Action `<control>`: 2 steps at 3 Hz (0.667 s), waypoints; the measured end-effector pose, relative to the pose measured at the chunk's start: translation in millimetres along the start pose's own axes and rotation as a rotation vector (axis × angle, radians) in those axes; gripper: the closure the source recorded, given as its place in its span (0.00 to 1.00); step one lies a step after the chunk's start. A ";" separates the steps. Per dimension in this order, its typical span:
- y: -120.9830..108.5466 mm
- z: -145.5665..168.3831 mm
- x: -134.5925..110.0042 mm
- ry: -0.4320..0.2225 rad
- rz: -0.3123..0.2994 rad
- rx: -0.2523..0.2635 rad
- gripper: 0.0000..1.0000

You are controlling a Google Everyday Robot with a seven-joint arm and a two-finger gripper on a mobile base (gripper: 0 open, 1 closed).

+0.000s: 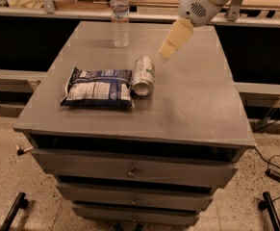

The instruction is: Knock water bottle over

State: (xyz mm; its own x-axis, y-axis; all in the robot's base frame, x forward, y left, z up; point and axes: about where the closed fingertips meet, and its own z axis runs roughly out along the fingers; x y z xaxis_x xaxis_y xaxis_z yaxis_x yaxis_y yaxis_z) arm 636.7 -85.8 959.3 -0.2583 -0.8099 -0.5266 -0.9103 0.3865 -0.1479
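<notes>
On your left, a blue and white snack bag point(97, 87) lies flat on the grey table point(197, 100). Behind it, near the far edge, the water bottle point(120, 16) stands upright with its cap on, its long axis vertical and nothing touching it. A drink can point(143, 75) lies on its side just beside the bag's right end. To the right of that, the gripper point(164, 53) hangs above the table, angled down and to the left. Its cream fingers look pressed together into one wedge, with nothing held.

From those fingertips, the bottle lies to the left and further back, well apart. I'd say you need a sideways sweep leftward at the height of the bottle's upper body. Push there and it should tip easily. The can sits nearer you than that path.
</notes>
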 end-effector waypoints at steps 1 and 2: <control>-37.9 30.2 -19.4 -0.158 0.032 0.058 0.00; -59.6 33.7 -36.9 -0.236 0.040 0.127 0.00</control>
State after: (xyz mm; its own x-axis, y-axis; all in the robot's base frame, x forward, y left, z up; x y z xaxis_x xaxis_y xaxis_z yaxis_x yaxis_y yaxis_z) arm 711.4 -64.0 959.3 -0.1970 -0.6731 -0.7129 -0.8490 0.4807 -0.2192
